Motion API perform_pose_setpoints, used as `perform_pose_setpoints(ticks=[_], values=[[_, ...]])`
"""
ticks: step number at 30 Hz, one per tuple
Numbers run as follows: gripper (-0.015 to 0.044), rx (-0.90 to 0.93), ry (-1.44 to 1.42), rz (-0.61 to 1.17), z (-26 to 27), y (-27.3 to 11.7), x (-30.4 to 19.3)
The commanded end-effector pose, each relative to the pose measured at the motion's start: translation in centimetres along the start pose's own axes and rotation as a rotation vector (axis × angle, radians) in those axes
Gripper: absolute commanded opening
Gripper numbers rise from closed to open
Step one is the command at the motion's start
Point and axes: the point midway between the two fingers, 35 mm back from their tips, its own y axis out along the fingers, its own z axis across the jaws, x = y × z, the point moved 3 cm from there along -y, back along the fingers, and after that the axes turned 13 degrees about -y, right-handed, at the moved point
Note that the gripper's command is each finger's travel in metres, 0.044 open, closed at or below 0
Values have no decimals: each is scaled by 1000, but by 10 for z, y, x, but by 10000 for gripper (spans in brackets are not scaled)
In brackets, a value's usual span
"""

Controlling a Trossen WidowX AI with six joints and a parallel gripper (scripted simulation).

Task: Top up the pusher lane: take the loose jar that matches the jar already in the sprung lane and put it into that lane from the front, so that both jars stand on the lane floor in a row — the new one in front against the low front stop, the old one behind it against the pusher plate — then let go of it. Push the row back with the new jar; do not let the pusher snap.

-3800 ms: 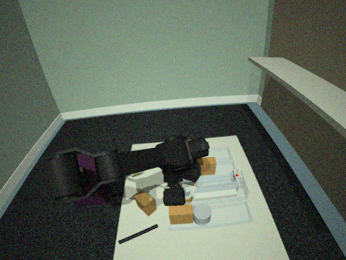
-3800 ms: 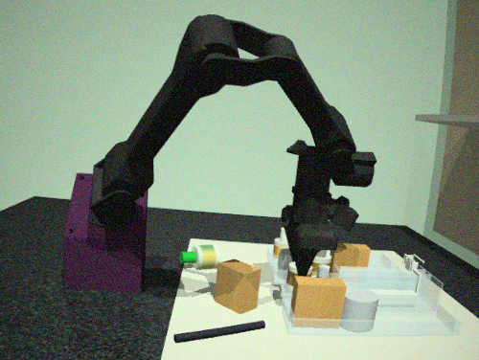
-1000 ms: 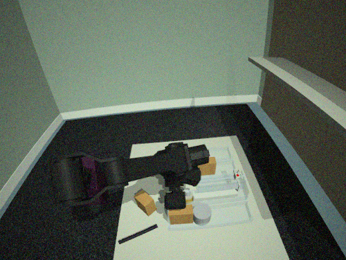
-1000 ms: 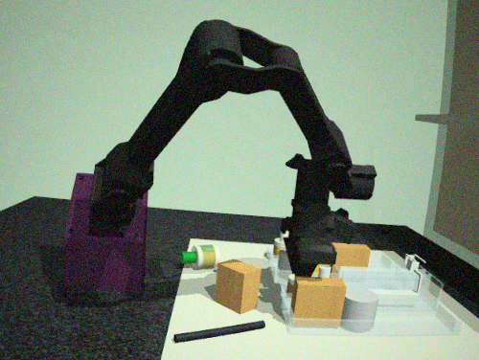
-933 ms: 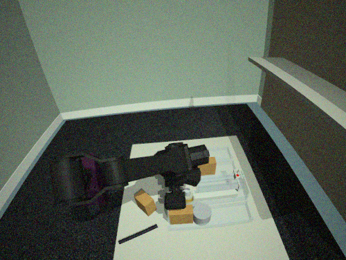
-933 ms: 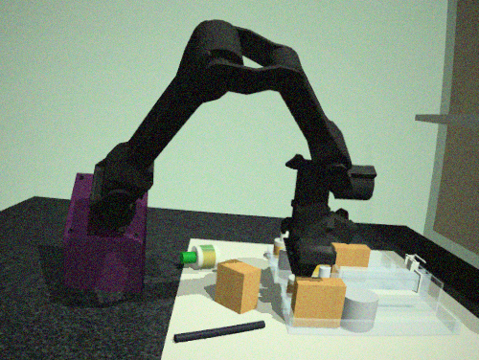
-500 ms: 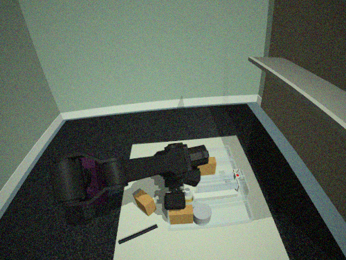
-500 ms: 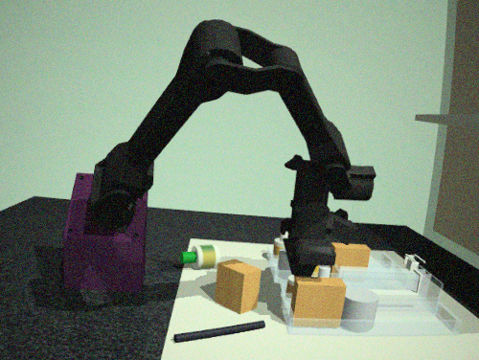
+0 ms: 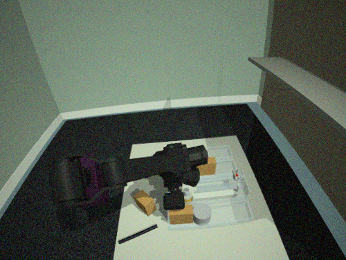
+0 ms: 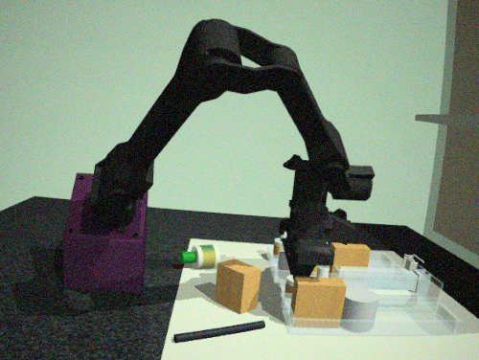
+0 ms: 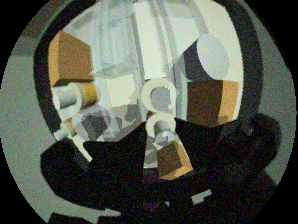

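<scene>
The jaws grip the small tan white-capped jar (image 11: 168,152) at the clear plastic lane tray's (image 10: 445,322) front end, ready to push inward.

I'm looking at pale green walls (image 9: 138,52) with a white skirting board (image 9: 156,104) — dark speckled floor (image 9: 41,238) below, a grey shelf (image 9: 297,83) jutting from the brown right-hand wall (image 9: 311,34), everything dimly lit.

Clear glossy plastic rack (image 10: 431,313), matt cork-like blocks (image 10: 238,285) (arm (image 10: 268,81) matt blk).
</scene>
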Motion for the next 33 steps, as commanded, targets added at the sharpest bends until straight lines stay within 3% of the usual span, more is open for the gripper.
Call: perform_pose_setpoints(ticks=[1,33], values=[[0,-7,5,-5,-1,0,1],[0,-7,5,-5,1,0,-5]])
